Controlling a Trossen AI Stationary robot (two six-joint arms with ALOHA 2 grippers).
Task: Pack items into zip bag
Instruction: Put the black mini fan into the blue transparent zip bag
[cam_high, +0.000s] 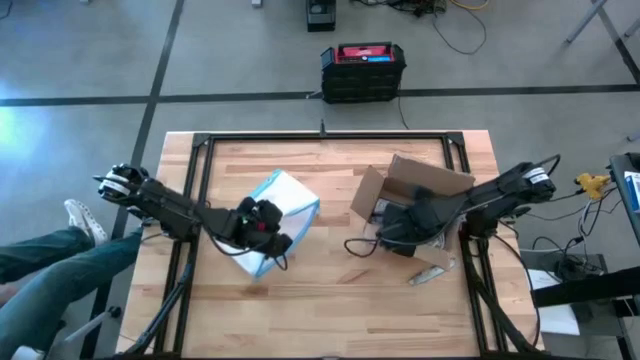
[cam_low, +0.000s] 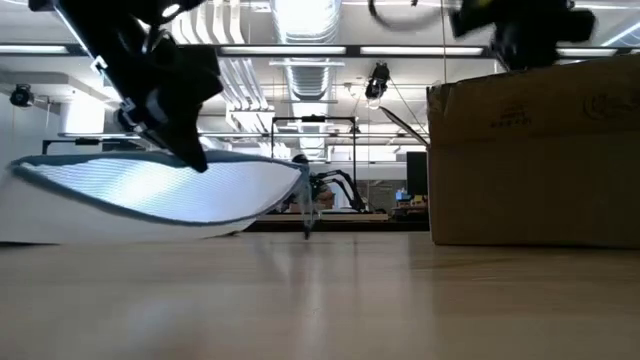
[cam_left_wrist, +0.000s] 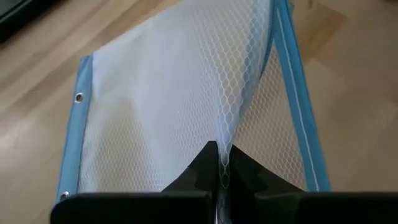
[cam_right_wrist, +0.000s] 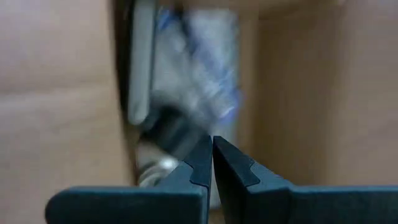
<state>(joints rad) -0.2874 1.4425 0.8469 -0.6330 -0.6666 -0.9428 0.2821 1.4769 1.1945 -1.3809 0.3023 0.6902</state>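
On the wooden bench, the left claw is clamped on a fold of the zip bag, a mesh-patterned pouch with blue edging, lifting its near side off the bench left of centre. The right claw, fingers pressed together and holding nothing, reaches into the open cardboard box, where blurred objects, possibly the items, lie.
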